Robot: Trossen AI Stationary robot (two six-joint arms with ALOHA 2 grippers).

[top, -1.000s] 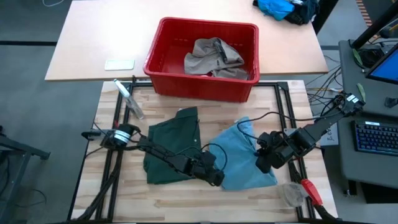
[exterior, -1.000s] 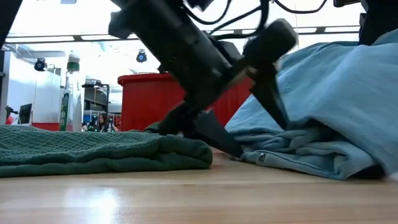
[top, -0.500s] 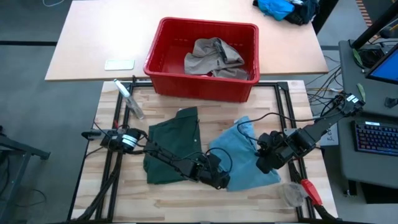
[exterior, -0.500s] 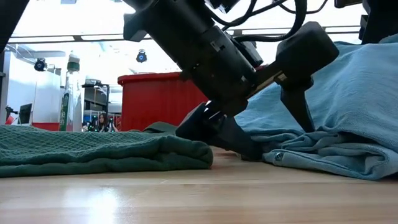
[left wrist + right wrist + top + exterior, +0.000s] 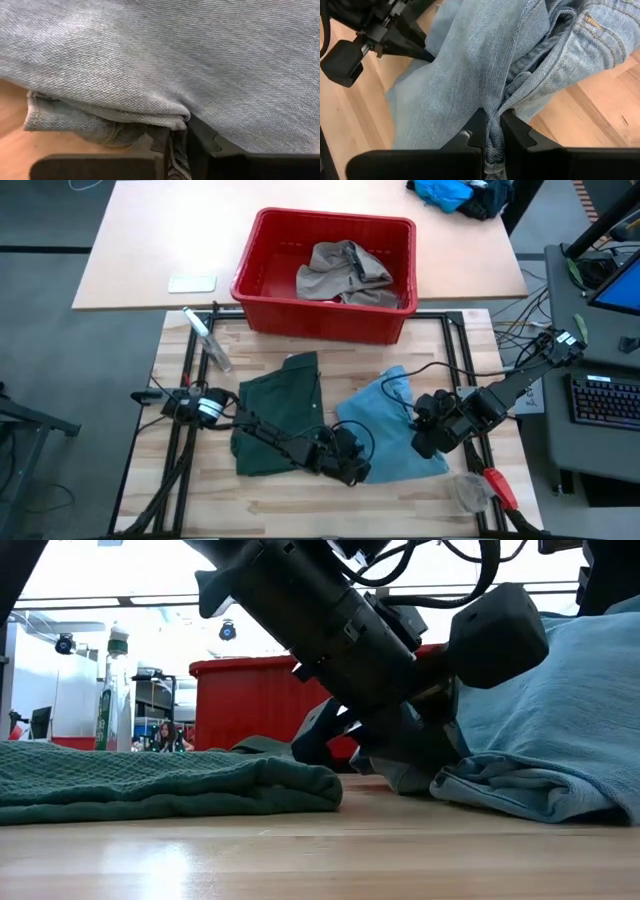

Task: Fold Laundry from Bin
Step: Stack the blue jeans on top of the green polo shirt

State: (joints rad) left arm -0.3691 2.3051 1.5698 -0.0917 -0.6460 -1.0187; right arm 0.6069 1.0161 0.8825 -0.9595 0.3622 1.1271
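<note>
Light blue denim trousers lie bunched on the wooden table, right of the flat dark green shorts. My left gripper is shut on the trousers' near left edge. My right gripper is shut on their right side, raised above the table. A khaki piece lies inside the red bin at the far side. My left gripper pinches a folded edge of the trousers at their near left side, several layers between its two fingers. The fingers slant down from the table's left. The cloth there rests on the table. My right gripper pinches a gathered fold of denim on the trousers' right side between its two fingers, coming from above and the right. The cloth runs down from the fingers in loose folds to the table, where the stitched band lies.
A clear bottle stands at the table's far left. A clear object and a red-handled tool lie at the near right corner. A bright blue cloth heap sits on the far table, and a white item left of the bin.
My left gripper has gone slightly toward the table's right, onto the trousers' near left edge. Its fingers stood open on either side of the folded edge and have now shut on it, taking hold. The right gripper has kept still.
</note>
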